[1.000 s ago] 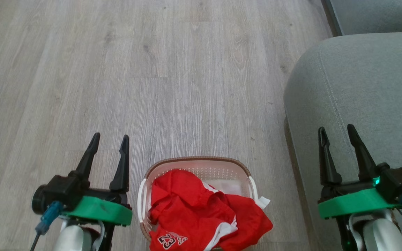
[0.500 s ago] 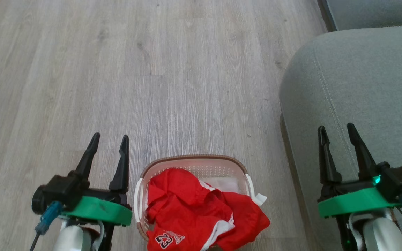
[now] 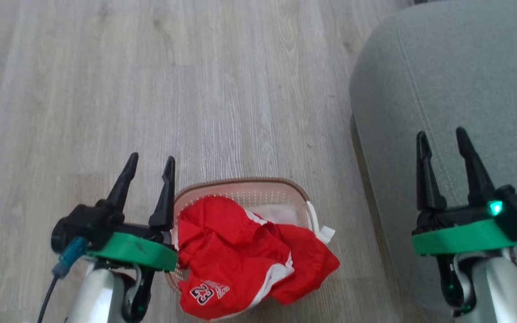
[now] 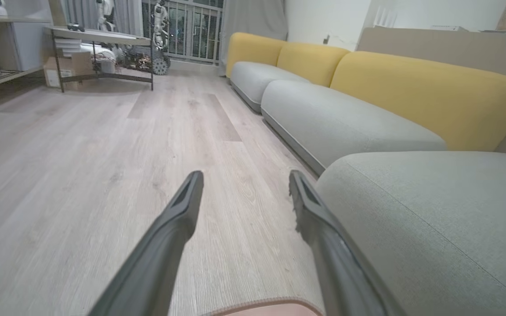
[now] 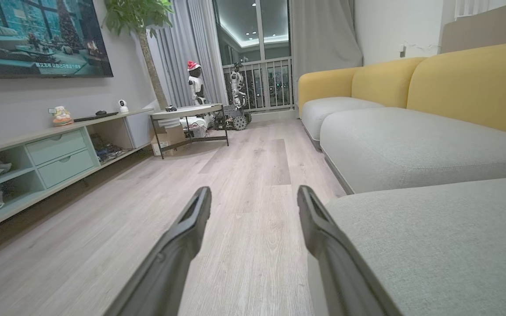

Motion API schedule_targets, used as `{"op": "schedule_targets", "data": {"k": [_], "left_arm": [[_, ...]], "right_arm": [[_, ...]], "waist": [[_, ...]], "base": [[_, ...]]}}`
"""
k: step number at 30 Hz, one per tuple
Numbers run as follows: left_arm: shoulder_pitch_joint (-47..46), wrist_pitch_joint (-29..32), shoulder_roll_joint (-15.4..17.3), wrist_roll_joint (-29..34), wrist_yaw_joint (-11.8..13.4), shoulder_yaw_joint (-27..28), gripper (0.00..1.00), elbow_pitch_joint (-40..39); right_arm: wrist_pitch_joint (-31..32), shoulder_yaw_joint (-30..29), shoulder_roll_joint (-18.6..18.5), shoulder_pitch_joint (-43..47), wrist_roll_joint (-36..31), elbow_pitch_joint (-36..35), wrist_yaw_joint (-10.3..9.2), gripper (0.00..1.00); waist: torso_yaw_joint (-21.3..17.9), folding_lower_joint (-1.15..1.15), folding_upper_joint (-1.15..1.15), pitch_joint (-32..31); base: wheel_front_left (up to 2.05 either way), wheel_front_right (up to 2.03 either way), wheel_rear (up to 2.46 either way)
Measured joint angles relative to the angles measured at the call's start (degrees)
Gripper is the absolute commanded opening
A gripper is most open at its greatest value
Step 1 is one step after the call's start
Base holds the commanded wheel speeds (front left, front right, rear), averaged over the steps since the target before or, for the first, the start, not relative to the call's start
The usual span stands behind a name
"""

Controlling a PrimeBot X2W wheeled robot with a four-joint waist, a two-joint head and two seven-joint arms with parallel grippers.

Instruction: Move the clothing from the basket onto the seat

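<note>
L end effector [image 3: 151, 157]: fingers spread wide, nothing between them, inner finger right by the left rim of the basket [image 3: 240, 181]. R end effector [image 3: 440, 131]: also wide and empty, hanging over the front part of the seat [image 3: 465, 67], well apart from the basket.

The clothing [image 3: 236, 251] is a red heap in the basket. One fold spills over the near-right rim toward the floor [image 3: 151, 67], and a white scrap pokes out by the right handle.

Step in hand looks like the first reach. To do it well:
- Bring L inward and tip it down over the heap's high middle.
- Pinch a thick fold, not the thin white trim.
- Keep fingers clear of the rim so the light basket isn't dragged.
- Lift until the trailing cloth clears the rim, then swing to the seat.

The head view gives the finger-to-heap relation. The L wrist view adds a sliver of brown rim under the fingers, the seat's rounded corner and the yellow backrests [image 4: 411, 87]. The R wrist view adds a TV [image 5: 37, 35] and a low shelf unit [image 5: 59, 153].
</note>
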Motion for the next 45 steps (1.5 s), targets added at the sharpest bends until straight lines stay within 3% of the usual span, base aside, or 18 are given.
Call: {"op": "schedule_targets", "data": {"k": [12,21,33,45], "left_arm": [[-7.6,1.4,1.2,-1.5,0.0,-3.1,1.00,7.3],[-14.6,1.3,2.2,-3.4,-0.1,-6.5,1.00,20.7],[-27.3,3.9,2.3,-8.2,-0.1,-16.0,1.00,39.9],[-37.7,4.5,3.6,-10.8,-0.1,-21.0,1.00,51.6]], "right_arm": [[-0.2,-0.4,0.0,-6.9,2.7,-3.1,0.00,1.00],[-0.2,0.2,0.0,-11.9,3.6,-5.6,0.00,1.00],[-0.2,0.0,0.0,-15.8,5.6,-10.0,0.00,1.00],[-0.2,0.7,0.0,-21.2,7.9,-13.1,0.00,1.00]], "waist": [[-3.0,0.00,0.00,8.4],[-5.9,0.01,0.00,14.5],[-9.0,0.00,0.00,22.9],[-11.6,0.01,0.00,31.8]], "base": [[0.00,0.00,0.00],[0.00,0.00,0.00],[0.00,0.00,0.00],[0.00,0.00,0.00]]}}
